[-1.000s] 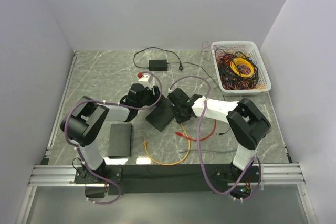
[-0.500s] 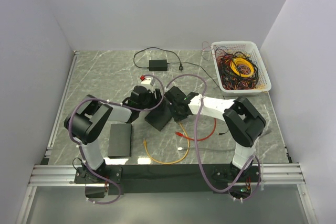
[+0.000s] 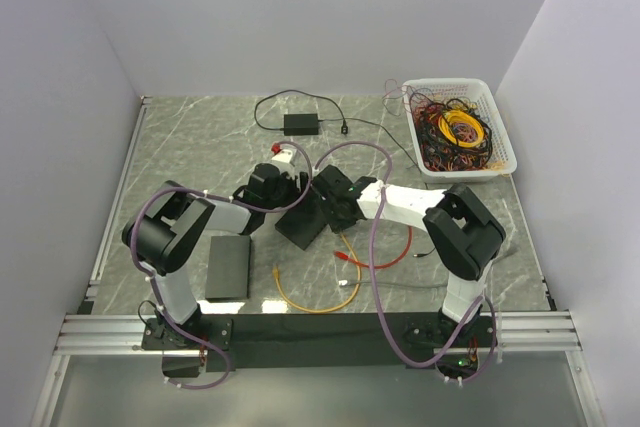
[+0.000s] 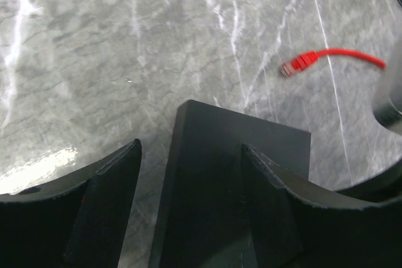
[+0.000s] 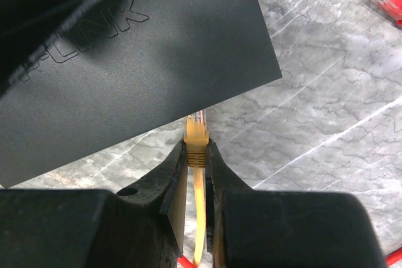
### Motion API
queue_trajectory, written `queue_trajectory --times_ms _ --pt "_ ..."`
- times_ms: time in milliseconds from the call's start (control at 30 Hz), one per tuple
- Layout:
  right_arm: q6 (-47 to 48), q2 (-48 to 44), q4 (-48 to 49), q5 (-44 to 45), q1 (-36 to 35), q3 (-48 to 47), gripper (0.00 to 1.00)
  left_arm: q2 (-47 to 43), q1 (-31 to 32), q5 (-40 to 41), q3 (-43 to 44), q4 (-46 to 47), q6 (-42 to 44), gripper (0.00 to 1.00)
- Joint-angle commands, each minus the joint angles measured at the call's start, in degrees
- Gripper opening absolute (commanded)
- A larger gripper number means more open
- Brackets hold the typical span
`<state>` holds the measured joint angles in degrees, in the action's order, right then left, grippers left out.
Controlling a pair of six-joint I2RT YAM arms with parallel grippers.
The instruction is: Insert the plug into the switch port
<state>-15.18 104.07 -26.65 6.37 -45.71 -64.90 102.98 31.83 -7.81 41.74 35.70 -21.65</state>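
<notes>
Table (image 3: pixel 180 147): grey marble top, white walls on three sides. Both arms reach to mid-table and meet over the switch.

Basket (image 3: pixel 450 83): white, far right corner, full of tangled cables.

Switch (image 3: pixel 303 222): flat black box, mid-table, lying at a slant between the two grippers. The right wrist view shows its lid (image 5: pixel 144 61) with raised lettering. The port face is not visible in any view.

Second black box (image 3: pixel 228 267): flat on the table, near left, well apart from the switch.

Adapter (image 3: pixel 300 124): small and black, at the far side, with a thin black lead looping off it.

Left gripper (image 4: pixel 191 155): jaws spread wide, straddling one end of the switch (image 4: pixel 232 174). Marble shows between the left finger and the box. Cannot tell whether the other finger touches it.

Right gripper (image 5: pixel 196 149): jaws pressed in on the plug (image 5: pixel 196 135), pinching its yellow boot. The clear tip points at the switch's near edge and reaches it. Cannot tell whether it sits in a port.

Yellow cable (image 3: pixel 310 305): curves across the table near the bases.

Red cable (image 3: pixel 385 262): loose, just beside the yellow one. Its plug end (image 4: pixel 298 64) lies bare on the marble.
</notes>
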Motion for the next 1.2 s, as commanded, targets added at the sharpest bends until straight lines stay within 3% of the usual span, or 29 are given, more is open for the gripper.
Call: queue_trajectory --times_ms 0,300,567,967,1167 --pt "1.12 -1.15 0.82 0.04 -1.39 -2.24 0.0 0.2 0.42 -5.09 -0.25 2.0 4.86 0.71" --pt "5.94 -5.81 2.48 2.42 -2.63 -1.45 0.0 0.73 0.77 -15.91 -1.13 2.44 11.1 0.7" --pt "8.15 -4.32 4.51 4.96 -2.71 0.13 0.0 2.31 0.77 -19.6 -1.57 4.37 11.1 0.67" --pt "9.9 -1.59 3.37 -0.66 -3.06 -0.48 0.0 1.0 1.03 -22.24 -5.43 10.61 13.74 0.67" --pt "9.12 0.07 2.66 0.31 -3.15 -2.76 0.0 1.26 3.14 -19.62 -4.74 8.86 15.23 0.66"
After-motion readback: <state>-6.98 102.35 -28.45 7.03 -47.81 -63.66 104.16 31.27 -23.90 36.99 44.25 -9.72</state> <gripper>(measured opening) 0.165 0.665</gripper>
